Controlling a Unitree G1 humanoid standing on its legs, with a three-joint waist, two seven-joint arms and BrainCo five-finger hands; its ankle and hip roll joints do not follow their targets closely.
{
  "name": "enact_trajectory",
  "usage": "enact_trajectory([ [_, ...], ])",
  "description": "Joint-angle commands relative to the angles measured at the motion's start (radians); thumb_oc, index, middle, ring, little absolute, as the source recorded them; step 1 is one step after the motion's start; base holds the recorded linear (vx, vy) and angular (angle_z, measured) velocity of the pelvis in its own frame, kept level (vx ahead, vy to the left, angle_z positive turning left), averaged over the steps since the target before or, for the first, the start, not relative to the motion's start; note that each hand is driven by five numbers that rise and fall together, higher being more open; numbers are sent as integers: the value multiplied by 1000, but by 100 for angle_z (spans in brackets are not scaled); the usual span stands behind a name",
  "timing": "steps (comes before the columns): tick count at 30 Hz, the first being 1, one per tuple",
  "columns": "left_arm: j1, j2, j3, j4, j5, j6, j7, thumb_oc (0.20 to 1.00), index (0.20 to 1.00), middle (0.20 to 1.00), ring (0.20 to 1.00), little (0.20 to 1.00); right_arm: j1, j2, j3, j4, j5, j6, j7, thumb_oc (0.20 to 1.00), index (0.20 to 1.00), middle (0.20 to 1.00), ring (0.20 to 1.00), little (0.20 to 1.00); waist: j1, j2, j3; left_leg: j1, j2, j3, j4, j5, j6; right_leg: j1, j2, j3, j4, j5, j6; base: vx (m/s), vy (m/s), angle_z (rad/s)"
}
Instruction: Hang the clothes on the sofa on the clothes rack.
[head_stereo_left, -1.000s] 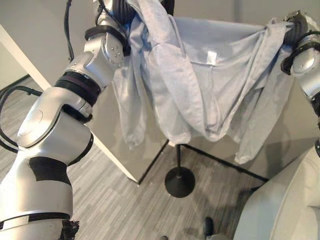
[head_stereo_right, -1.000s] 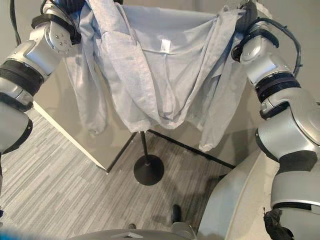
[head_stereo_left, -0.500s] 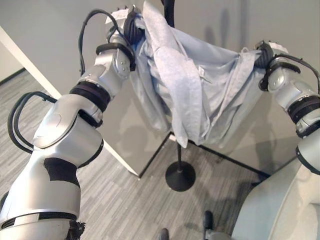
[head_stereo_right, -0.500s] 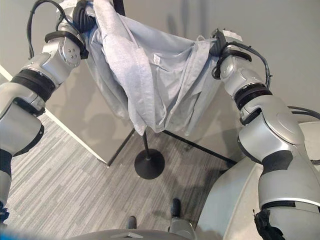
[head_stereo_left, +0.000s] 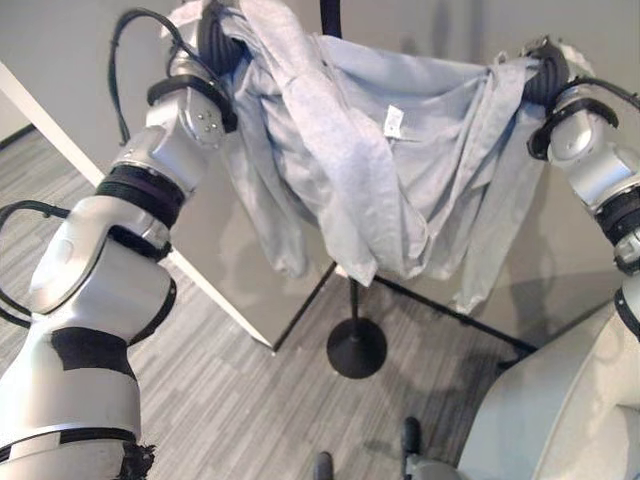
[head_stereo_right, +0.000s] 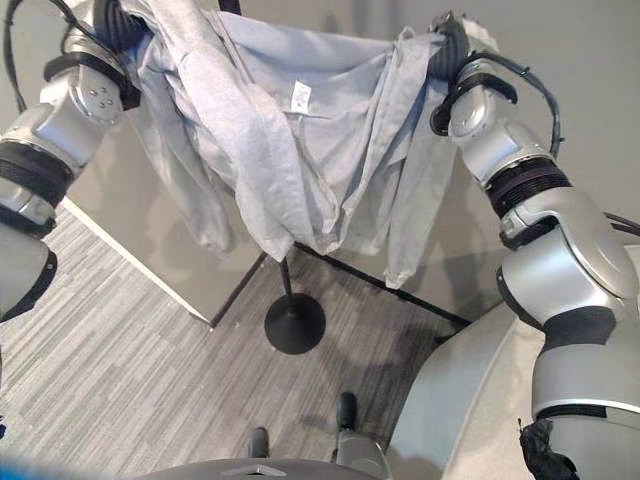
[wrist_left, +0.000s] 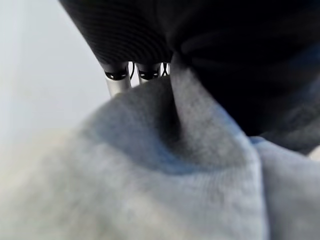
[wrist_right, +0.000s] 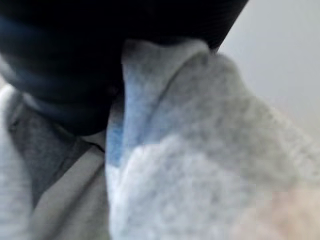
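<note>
Light grey hoodie (head_stereo_left: 400, 180) held up high, stretched out wide between both hands and sagging in the middle. Inside facing this way, with a small white label (head_stereo_left: 393, 121) showing near the collar. Hood (head_stereo_left: 330, 150) flopped down over the front on the robot's left side, one sleeve (head_stereo_left: 275, 215) dangling below the left hand and the other sleeve (head_stereo_left: 480, 250) hanging under the right.

Left hand (head_stereo_left: 213, 30) up at the top left, buried in a bunch of fabric at one shoulder of the hoodie. From the left wrist view, silver fingers (wrist_left: 116, 82) poking out from under the dark cover and going straight into a fold of grey cloth, tips hidden, so can't tell whether clamped or loose.

Right hand (head_stereo_right: 452, 40) up at the top right, same deal: cloth gathered around it at the other shoulder. Right wrist view just dark cover and fabric bunched right up against it, fingers not visible, so no telling how they're set either.

Clothes rack (head_stereo_left: 356, 345) standing right behind the hoodie: black pole sticking out above the collar and again below the hem, ending in a round black base on the grey striped carpet (head_stereo_left: 230, 400). Hoodie draped in front of the pole, contact with it not clear. Pale sofa (head_stereo_left: 570, 410) at the lower right. Grey wall (head_stereo_left: 560, 250) behind everything, with a white panel (head_stereo_left: 60, 135) angling in on the left.
</note>
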Motion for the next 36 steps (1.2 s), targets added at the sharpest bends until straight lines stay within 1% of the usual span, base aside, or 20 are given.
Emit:
enact_trajectory([
  [1, -76, 76, -4, 28, -18, -5, 72, 200, 200, 200, 200, 200, -135, -107, -37, -7, 52, -49, -87, 200, 200, 200, 200, 200, 45, 14, 30, -5, 22, -1, -4, 14, -54, 108, -54, -7, 11, -150, 179, 57, 22, -1],
  [2, -63, 98, 9, 12, -15, -9, 82, 200, 200, 200, 200, 200, -127, -130, -62, -39, 64, -61, -104, 200, 200, 200, 200, 200, 46, 11, 26, 3, 23, -1, -4, 9, -55, 114, -55, -8, 11, -151, 180, 43, 11, 3],
  [4, -57, 108, 16, 7, -13, -10, 84, 200, 200, 200, 200, 200, -123, -144, -74, -50, 70, -65, -111, 200, 200, 200, 200, 200, 47, 9, 24, 8, 24, 0, -4, 7, -56, 120, -56, -12, 11, -153, 181, 37, 13, 3],
  [7, -43, 140, 34, -2, -15, -15, 91, 200, 200, 200, 200, 200, -124, -187, -95, -63, 88, -75, -122, 200, 200, 200, 200, 200, 56, 0, 15, 21, 28, 2, -4, -2, -58, 139, -60, -22, 11, -157, 183, 37, 11, 8],
  [11, -36, 160, 37, 9, -18, -16, 89, 200, 200, 200, 200, 200, -132, -191, -76, -35, 85, -72, -105, 200, 200, 200, 200, 200, 65, -10, 10, 29, 29, 4, -4, -5, -58, 147, -63, -28, 11, -156, 185, 10, 2, 2],
  [15, -31, 155, 42, 22, -22, -16, 85, 200, 200, 200, 200, 200, -141, -180, -59, -10, 81, -67, -92, 200, 200, 200, 200, 200, 71, -16, 8, 32, 29, 4, -4, -5, -58, 151, -63, -30, 11, -156, 184, 0, 2, 1],
  [19, -32, 138, 36, 49, -27, -12, 73, 200, 200, 200, 200, 200, -157, -149, -23, 42, 67, -52, -68, 200, 200, 200, 200, 200, 80, -25, 8, 30, 29, 2, -4, -3, -58, 152, -64, -33, 11, -155, 183, -3, 3, 2],
  [21, -39, 119, 26, 75, -30, -10, 64, 200, 200, 200, 200, 200, -173, -124, 11, 79, 49, -40, -50, 200, 200, 200, 200, 200, 86, -31, 6, 28, 28, 0, -4, -1, -58, 151, -65, -35, 11, -154, 182, 0, 0, 0],
  [22, -53, 104, 11, 97, -29, -6, 57, 200, 200, 200, 200, 200, -186, -98, 45, 110, 30, -30, -34, 200, 200, 200, 200, 200, 90, -35, 6, 25, 28, 0, -4, 2, -57, 148, -64, -37, 11, -151, 182, 0, 0, 0],
  [24, -68, 82, -6, 126, -29, -4, 51, 200, 200, 200, 200, 200, -201, -67, 69, 144, 20, -23, -20, 200, 200, 200, 200, 200, 94, -38, 7, 20, 28, -2, -4, 6, -58, 144, -64, -37, 11, -149, 181, -19, -7, 4],
  [25, -69, 82, -7, 127, -30, -4, 50, 200, 200, 200, 200, 200, -202, -66, 70, 146, 20, -24, -20, 200, 200, 200, 200, 200, 94, -38, 7, 20, 28, -2, -4, 6, -58, 144, -64, -37, 11, -149, 181, -19, -4, 5],
  [27, -95, 56, -31, 158, -26, -1, 45, 200, 200, 200, 200, 200, -223, -31, 105, 182, 2, -18, -8, 200, 200, 200, 200, 200, 96, -40, 9, 11, 27, -3, -4, 11, -57, 136, -65, -38, 11, -146, 181, -31, 1, 13],
  [29, -159, -4, -102, 226, -1, -4, 26, 200, 200, 200, 200, 200, -271, 55, 167, 263, -33, -8, 27, 200, 200, 200, 200, 200, 99, -36, 23, -18, 23, -9, -4, 25, -57, 108, -66, -38, 11, -133, 182, -72, 23, 15],
  [31, -183, -26, -125, 245, 8, -9, 22, 200, 200, 200, 200, 200, -289, 86, 188, 283, -50, -11, 33, 200, 200, 200, 200, 200, 99, -33, 34, -43, 20, -12, -4, 36, -55, 86, -67, -37, 11, -125, 184, -83, 27, 13],
  [36, -177, -48, -126, 255, 18, -13, 16, 200, 200, 200, 200, 200, -281, 105, 191, 293, -64, -10, 37, 200, 200, 200, 200, 200, 95, -30, 48, -76, 17, -16, -4, 49, -53, 56, -67, -35, 11, -116, 183, -41, 14, 6],
])
